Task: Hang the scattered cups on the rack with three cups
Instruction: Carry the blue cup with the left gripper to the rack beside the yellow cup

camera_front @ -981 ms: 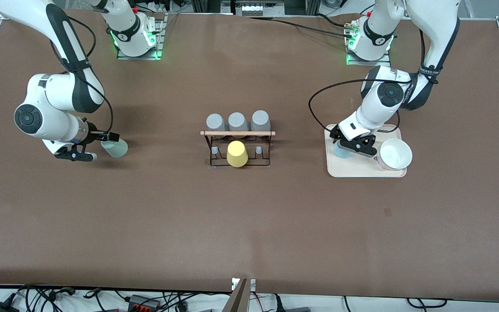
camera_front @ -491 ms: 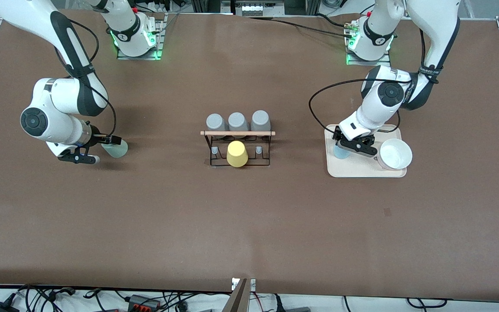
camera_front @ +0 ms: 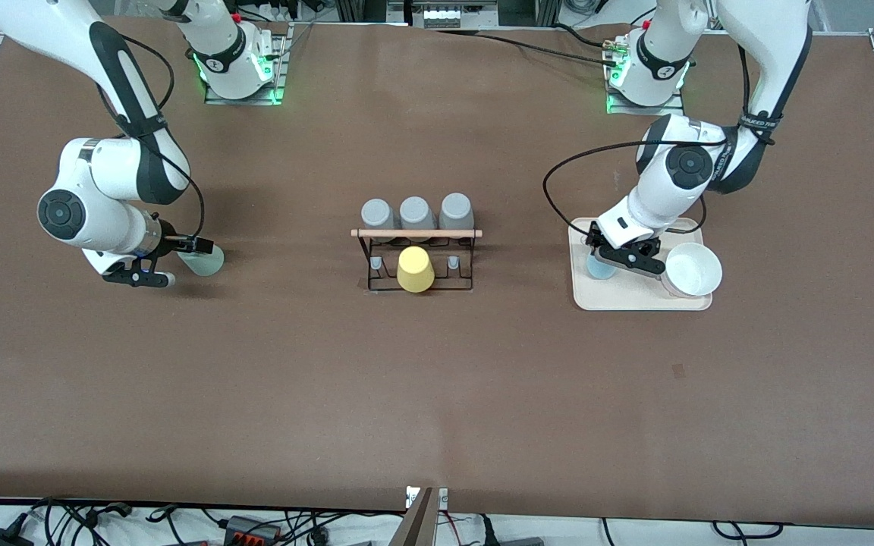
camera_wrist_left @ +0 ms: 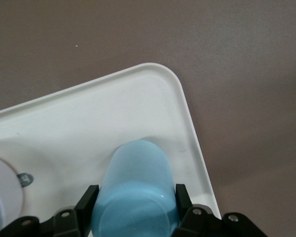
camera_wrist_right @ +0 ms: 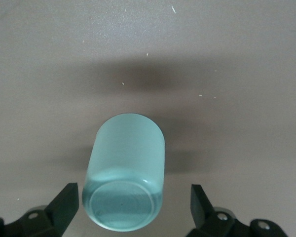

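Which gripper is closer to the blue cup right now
Left. The left gripper has its fingers on either side of the blue cup on the tray. The right gripper is at the right arm's end of the table, open around the mint cup.

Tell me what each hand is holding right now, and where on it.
The left hand is shut on the blue cup's side walls, over the tray. The right hand is open around the mint cup, holding nothing.
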`<state>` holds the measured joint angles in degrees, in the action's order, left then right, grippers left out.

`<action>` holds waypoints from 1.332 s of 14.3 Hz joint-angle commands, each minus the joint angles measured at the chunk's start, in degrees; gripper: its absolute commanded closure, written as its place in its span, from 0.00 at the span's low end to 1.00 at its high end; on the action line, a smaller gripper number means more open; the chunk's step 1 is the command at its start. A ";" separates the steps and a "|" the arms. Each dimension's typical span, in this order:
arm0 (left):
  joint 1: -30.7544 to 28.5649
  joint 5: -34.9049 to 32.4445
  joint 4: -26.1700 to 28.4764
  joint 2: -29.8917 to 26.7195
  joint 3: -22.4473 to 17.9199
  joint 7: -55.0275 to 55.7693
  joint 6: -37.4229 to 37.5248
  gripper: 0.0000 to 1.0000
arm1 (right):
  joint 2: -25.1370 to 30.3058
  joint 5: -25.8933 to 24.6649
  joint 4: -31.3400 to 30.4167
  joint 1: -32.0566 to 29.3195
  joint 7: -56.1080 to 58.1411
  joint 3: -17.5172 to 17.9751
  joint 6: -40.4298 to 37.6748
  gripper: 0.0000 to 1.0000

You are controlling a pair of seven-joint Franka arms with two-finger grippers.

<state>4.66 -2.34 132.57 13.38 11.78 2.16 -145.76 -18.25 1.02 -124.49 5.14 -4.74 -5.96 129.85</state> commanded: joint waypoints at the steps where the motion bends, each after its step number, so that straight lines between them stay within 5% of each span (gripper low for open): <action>1: -0.26 -1.27 -6.42 -2.22 0.18 0.04 10.55 0.64 | 0.41 0.21 -0.49 -0.40 -0.80 0.42 0.67 0.00; 6: 0.62 -1.18 -27.32 0.14 0.62 1.00 31.29 0.64 | 0.32 0.30 -0.49 -0.31 -0.89 0.42 0.76 0.00; 13: 10.79 -0.30 -52.56 12.00 0.62 20.30 40.47 0.64 | 0.24 0.30 -0.31 -0.04 -0.80 0.42 0.76 0.00; 17: 17.65 -0.65 -59.07 18.42 0.44 33.76 39.94 0.62 | 0.15 0.30 -0.22 -0.48 -0.89 0.51 0.76 0.29; 19: 20.73 -0.83 -61.02 20.89 0.09 39.83 39.59 0.62 | 0.32 0.30 -0.22 -0.22 -0.80 0.51 0.67 0.59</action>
<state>22.83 -2.31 77.07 30.50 12.54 37.07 -107.72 -18.16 1.06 -124.36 5.21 -4.78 -5.91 129.99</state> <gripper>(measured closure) 0.330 0.352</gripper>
